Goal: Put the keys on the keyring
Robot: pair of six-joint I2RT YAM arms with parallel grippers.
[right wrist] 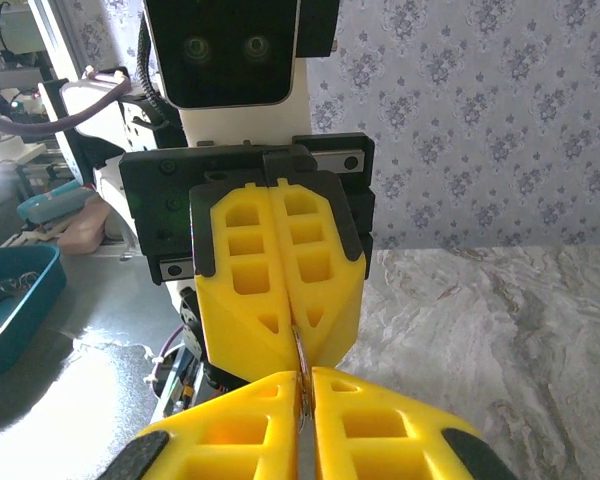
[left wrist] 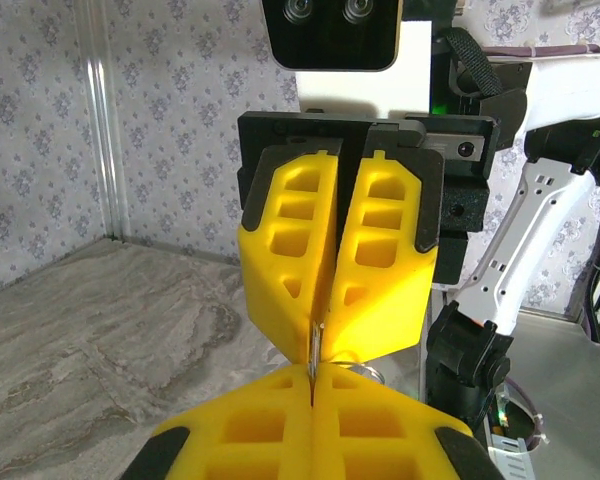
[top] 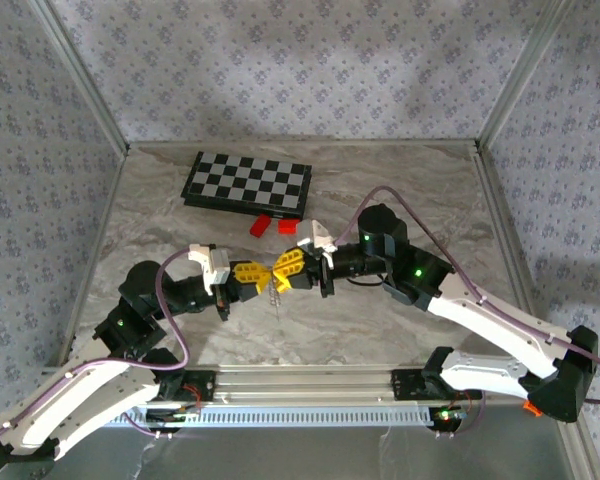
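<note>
While left gripper and right gripper meet tip to tip in mid-air, both jaws are pinched near-shut on the thin keyring edge; can't make out a key. Looks like a handover; next left gripper needs to let go while right gripper keeps its grip

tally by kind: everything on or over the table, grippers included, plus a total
Chessboard: 1
Red blocks: 2
Keyring, pinched between the gripper tips: 1
Grippers, left gripper and right gripper: 2
Total: 6
</note>
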